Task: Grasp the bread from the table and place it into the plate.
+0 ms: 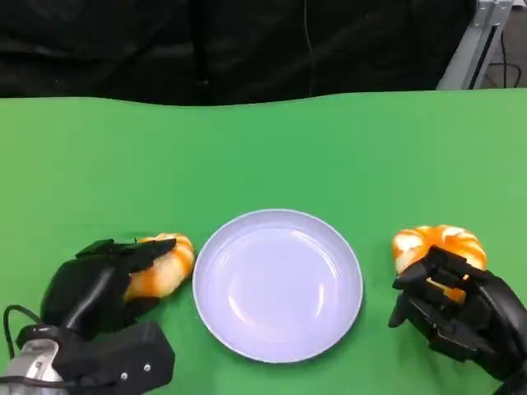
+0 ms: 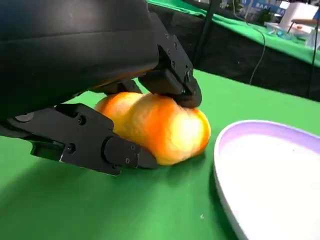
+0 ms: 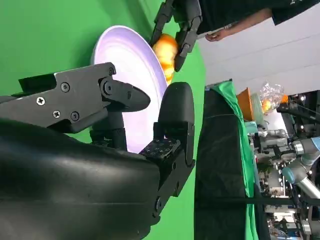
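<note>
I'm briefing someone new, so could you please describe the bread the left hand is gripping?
Start at the round lilac plate on the green table. The bread lies just off the plate's left edge, an orange glazed bun. Unlike the other bun across the plate, the left hand grips it.

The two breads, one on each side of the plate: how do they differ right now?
The left bread lies close beside the plate, while the right bread sits clearly apart from it. The left hand has its fingers closed around the left bread; the right hand is at the near edge of the right bread, with no clear grip visible. Both are orange, glazed and rest on the green table.
</note>
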Controlling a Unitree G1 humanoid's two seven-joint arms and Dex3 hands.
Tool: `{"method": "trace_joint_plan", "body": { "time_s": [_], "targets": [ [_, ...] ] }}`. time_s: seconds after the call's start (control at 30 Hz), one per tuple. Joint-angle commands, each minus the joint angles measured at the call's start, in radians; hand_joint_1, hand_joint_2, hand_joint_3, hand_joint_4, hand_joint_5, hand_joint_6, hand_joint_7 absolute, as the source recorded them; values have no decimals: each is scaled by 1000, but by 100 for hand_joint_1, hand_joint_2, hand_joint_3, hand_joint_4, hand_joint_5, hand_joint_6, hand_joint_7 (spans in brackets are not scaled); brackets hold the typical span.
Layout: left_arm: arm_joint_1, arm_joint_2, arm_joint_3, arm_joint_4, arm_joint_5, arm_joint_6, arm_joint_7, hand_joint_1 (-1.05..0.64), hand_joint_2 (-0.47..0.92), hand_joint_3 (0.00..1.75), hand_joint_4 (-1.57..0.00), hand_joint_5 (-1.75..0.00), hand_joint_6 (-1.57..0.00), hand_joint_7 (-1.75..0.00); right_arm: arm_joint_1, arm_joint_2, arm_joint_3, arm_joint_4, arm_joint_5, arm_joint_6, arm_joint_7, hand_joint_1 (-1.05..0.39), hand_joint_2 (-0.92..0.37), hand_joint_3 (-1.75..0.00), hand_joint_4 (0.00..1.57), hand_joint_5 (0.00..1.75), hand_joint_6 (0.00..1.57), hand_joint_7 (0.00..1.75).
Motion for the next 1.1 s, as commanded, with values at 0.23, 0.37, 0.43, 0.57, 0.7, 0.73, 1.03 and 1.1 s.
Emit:
{"method": "trace_joint_plan", "body": {
  "time_s": [0.23, 0.37, 0.43, 0.57, 0.7, 0.73, 1.03, 1.1],
  "targets": [
    [-1, 1, 5, 45, -9, -22, 45, -11, 92, 46, -38, -151, -57, -102, 4, -12, -5, -8, -1, -9, -2, -1, -84, -57, 53, 164, 60, 119],
    [10, -1, 9, 20, -2, -5, 68, -9, 92, 49, -26, -169, -41, -130, 0, -10, -5, -2, 0, -10, 1, 0, -84, -57, 52, 164, 60, 119],
    [13, -3, 12, 13, 2, 1, 88, -8, 92, 48, -24, -173, -37, -138, 0, -9, -4, -2, -5, -15, -4, -1, -84, -57, 53, 164, 60, 119],
    [15, -6, 12, 10, 4, 4, 110, -7, 92, 47, -26, -174, -37, -141, 2, -10, -3, -5, -6, -13, -8, -1, -84, -56, 53, 164, 60, 118],
    [15, -6, 9, 11, 3, 5, 113, -7, 92, 47, -26, -174, -37, -141, 2, -10, -3, -6, -6, -13, -9, -1, -84, -56, 53, 163, 60, 118],
    [14, -6, 9, 11, 3, 5, 113, -7, 92, 47, -26, -174, -37, -141, 2, -10, -3, -6, -6, -13, -9, -1, -84, -56, 53, 163, 60, 118],
    [88, 35, 35, -211, 76, 112, 197, -5, 92, 45, -22, -170, -32, -138, -1, -11, -4, 1, 2, -9, 3, -1, -85, -56, 52, 165, 60, 118],
    [108, 39, 42, -261, 79, 112, 196, -5, 92, 45, -22, -170, -32, -138, -1, -11, -3, 1, 0, -11, 1, -1, -85, -55, 52, 165, 60, 118]
  ]
}}
